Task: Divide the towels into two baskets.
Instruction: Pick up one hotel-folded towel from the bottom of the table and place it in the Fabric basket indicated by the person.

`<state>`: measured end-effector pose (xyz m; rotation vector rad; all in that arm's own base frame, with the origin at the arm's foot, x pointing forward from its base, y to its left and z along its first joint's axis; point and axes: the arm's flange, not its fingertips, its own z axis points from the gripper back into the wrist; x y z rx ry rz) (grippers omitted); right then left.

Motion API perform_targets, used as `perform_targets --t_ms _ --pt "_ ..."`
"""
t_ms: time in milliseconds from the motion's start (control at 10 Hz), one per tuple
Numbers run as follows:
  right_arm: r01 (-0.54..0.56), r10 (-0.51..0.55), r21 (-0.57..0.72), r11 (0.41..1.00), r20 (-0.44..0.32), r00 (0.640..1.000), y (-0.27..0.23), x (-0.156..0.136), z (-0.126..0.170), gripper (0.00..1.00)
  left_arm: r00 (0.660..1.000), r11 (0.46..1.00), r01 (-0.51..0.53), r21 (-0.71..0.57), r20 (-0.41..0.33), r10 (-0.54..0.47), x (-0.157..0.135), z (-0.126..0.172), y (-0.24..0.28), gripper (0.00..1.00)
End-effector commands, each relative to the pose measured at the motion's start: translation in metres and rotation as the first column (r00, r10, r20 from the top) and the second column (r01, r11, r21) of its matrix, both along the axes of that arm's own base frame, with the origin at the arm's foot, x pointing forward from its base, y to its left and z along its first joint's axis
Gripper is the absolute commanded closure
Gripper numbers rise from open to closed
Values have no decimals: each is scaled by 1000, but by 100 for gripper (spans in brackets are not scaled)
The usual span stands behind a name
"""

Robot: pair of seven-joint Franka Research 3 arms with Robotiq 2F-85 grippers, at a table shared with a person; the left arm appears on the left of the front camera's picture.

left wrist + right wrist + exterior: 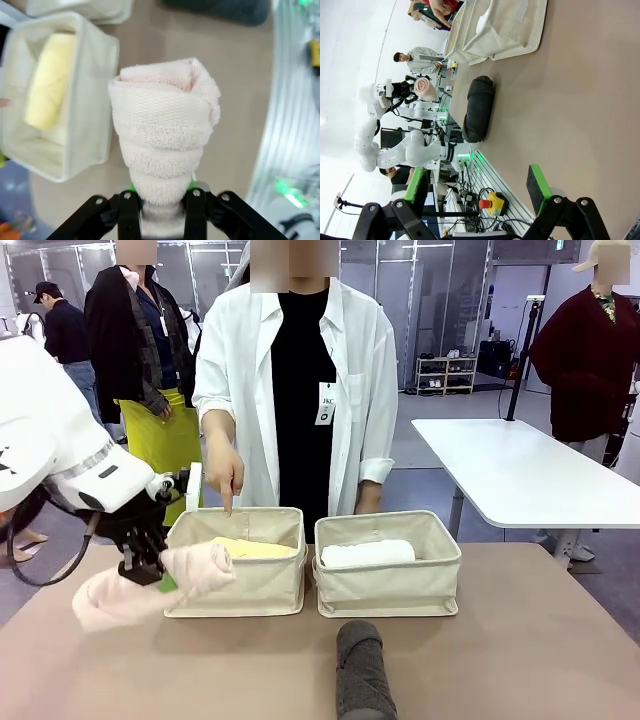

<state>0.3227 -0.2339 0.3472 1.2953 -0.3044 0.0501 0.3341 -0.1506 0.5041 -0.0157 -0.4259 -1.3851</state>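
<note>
Left fingers: clamped on light pink towel, just beside left basket.
Yellow towel: inside left basket.
White towel: in right basket.
Grey towel: on table.
Right fingers: spread, empty.

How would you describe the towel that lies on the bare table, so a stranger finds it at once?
Start at the brown table and its two beige baskets side by side. In front of the right basket, on the robot's side, lies the dark grey towel. It alone is dark; it sits in no basket, and nothing holds it.
</note>
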Motion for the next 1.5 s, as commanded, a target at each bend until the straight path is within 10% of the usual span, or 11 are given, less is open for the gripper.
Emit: perform_targets --t_ms 0,600,1200,1300,1400 --pt "-8 8 -2 1000 19 1000 0 -3 2 0 984 995 99 -22 149 -94 32 20 -6 66" --pt "-8 8 -2 1000 19 1000 0 -3 2 0 942 962 204 180 231 -243 169 18 -63 66" --pt "-8 8 -2 1000 19 1000 0 -3 2 0 970 945 195 263 89 -225 261 -84 -92 66" --pt "-8 8 -2 1000 19 1000 0 -3 2 0 971 947 199 251 79 -225 262 -90 -93 30" --pt "-8 8 -2 1000 19 1000 0 -3 2 0 971 946 202 254 74 -227 261 -92 -94 28"
